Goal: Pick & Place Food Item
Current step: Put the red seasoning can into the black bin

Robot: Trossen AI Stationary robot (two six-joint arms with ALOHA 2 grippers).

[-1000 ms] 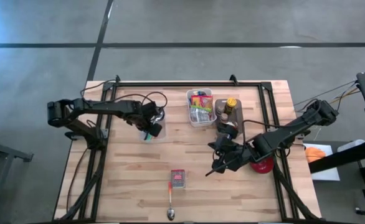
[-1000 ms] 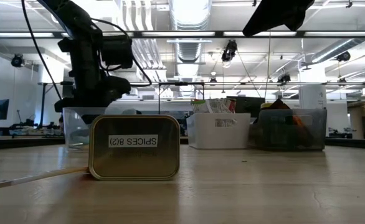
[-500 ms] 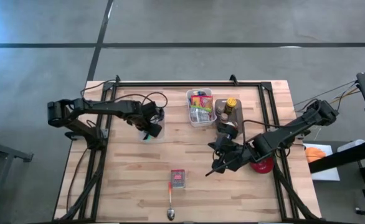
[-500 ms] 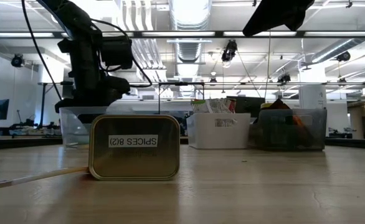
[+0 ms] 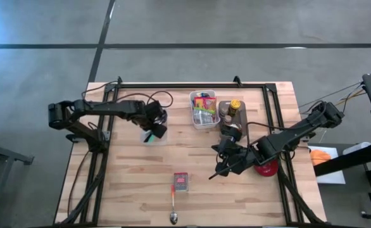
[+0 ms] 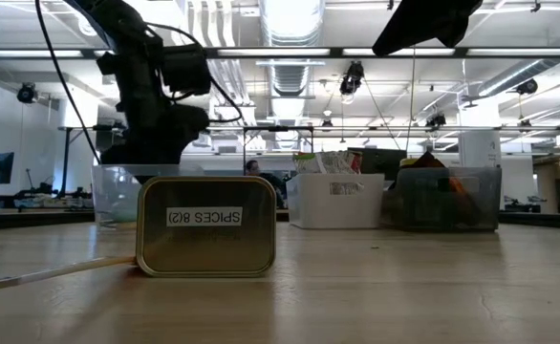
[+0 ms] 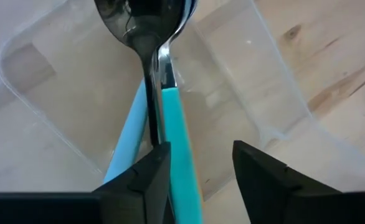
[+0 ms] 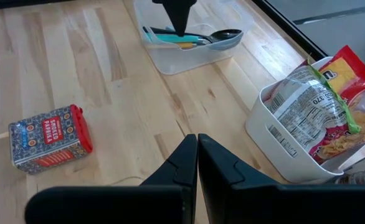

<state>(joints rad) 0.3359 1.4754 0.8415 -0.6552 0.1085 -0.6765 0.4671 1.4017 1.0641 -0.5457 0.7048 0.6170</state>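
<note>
The spice tin (image 5: 181,182) lies on the wooden table near its front middle; it also shows in the low view (image 6: 206,226) and in the right wrist view (image 8: 48,138). My right gripper (image 8: 197,142) hangs shut above the table to the right of the tin (image 5: 220,172), touching nothing. My left gripper (image 7: 198,168) stands open, pointing down over the clear container (image 5: 154,134) at the far left. In that container lie teal-handled spoons (image 7: 170,118), one handle running beneath one finger (image 7: 148,177). My left gripper stands open over the teal spoon handle (image 7: 177,155), which lies in the clear container. One finger overlaps the handle in the wrist view, and I cannot tell whether it touches it.
A white bin (image 5: 203,120) of food packets (image 8: 319,106) and dark jars (image 5: 234,107) stand at the far middle. A red object (image 5: 266,168) sits under the right arm. A spoon (image 5: 173,202) lies by the front edge next to the tin.
</note>
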